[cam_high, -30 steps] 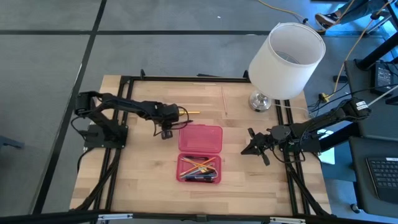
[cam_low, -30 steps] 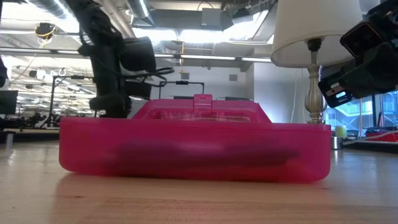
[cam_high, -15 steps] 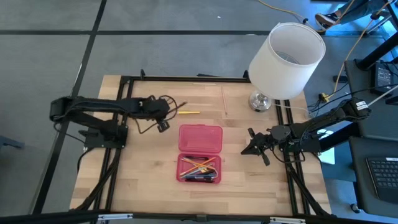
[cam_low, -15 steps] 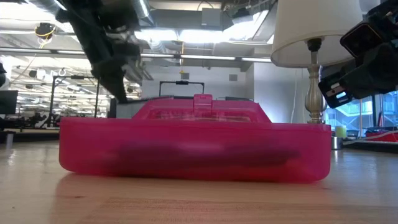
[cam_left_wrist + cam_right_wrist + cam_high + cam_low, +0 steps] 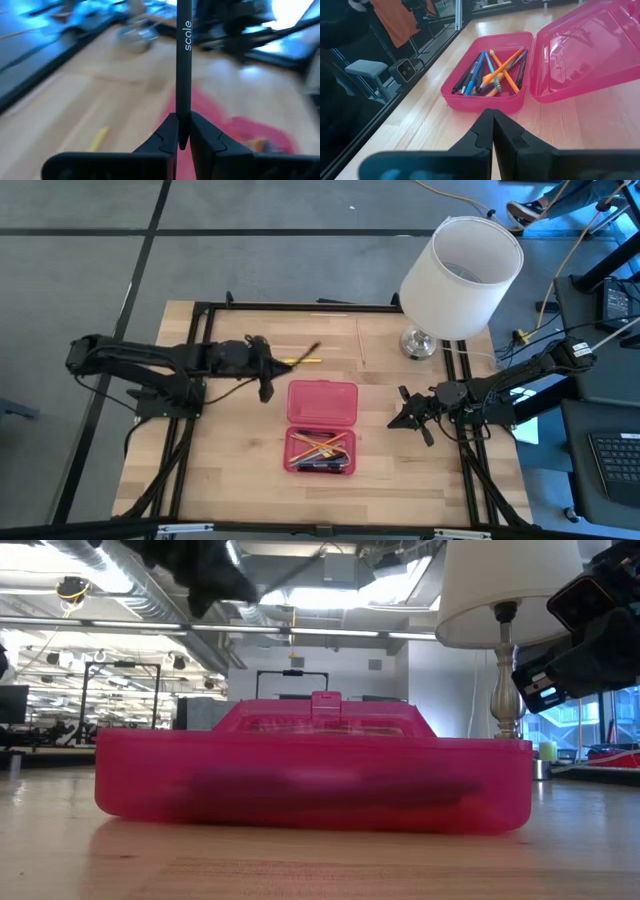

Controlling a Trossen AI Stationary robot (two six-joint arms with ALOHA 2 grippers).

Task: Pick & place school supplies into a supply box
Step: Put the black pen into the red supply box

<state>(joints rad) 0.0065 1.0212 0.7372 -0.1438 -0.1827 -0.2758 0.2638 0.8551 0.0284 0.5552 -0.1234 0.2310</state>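
Note:
The supply box (image 5: pixel 321 426) lies open on the table. Its pink lid (image 5: pixel 322 402) is folded flat toward the far edge, and its tray (image 5: pixel 487 75) holds several coloured pens and pencils. My left gripper (image 5: pixel 270 363) hovers just beyond the lid's far left corner, shut on a black pen (image 5: pixel 183 60). A yellow pencil (image 5: pixel 306 361) lies flat on the wood beside it. My right gripper (image 5: pixel 398 420) waits, shut, to the right of the box, seen also in the right wrist view (image 5: pixel 493 120). The scissors are not in view. My left gripper pinches the black pen at one end (image 5: pixel 182 135) between its two fingers. The fingers come from the table's left, and the pen slants off at an angle to their line. It is lifted clear of the table, its free end (image 5: pixel 316 348) pointing toward the right and far edge.
A lamp with a white shade (image 5: pixel 462 275) and metal base (image 5: pixel 418 343) stands at the far right corner. A thin pale stick (image 5: pixel 361 342) lies near the far edge. Black frame rails run along the table's sides. Bare wood (image 5: pixel 230 450) lies left of the box.
My left gripper has shifted only slightly sideways, staying near the lid's corner. It has risen well above the table and turned at the wrist. The black pen has come up with it, lifted clear. The yellow pencil has stayed on the wood.

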